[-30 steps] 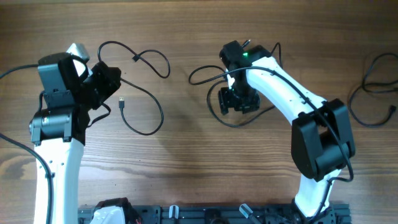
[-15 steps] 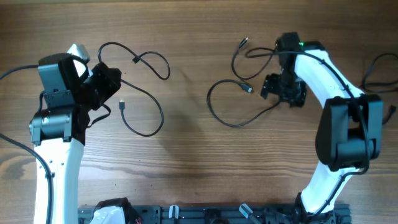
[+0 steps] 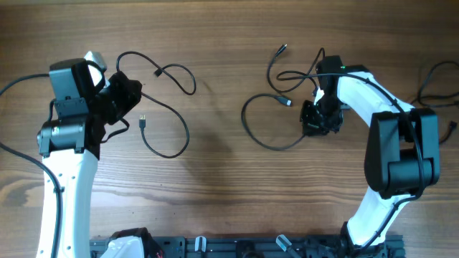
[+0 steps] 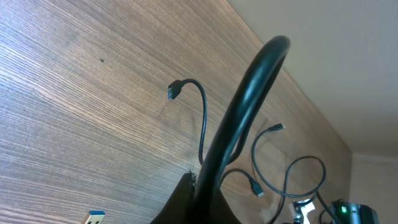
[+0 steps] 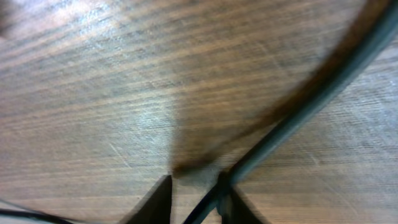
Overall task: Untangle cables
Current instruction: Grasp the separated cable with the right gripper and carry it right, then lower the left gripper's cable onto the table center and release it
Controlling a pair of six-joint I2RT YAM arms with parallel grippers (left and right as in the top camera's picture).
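Observation:
Three black cables lie apart on the wooden table. The left cable loops out from my left gripper, which is shut on it; in the left wrist view this cable rises thick from between the jaws of my left gripper. Its blue USB plug lies on the table nearby. The middle cable curls beside my right gripper. In the right wrist view my right gripper stands narrowly open just above the wood, with the middle cable running in against the right fingertip.
A third cable lies looped at the far right edge of the table. One of the middle cable's plugs points toward the back edge. A dark rail runs along the front edge between the arm bases.
My right gripper carried the middle cable rightward, let it go, then dropped back down-left onto it with the jaws narrowing. The left arm barely shifted and keeps its hold.

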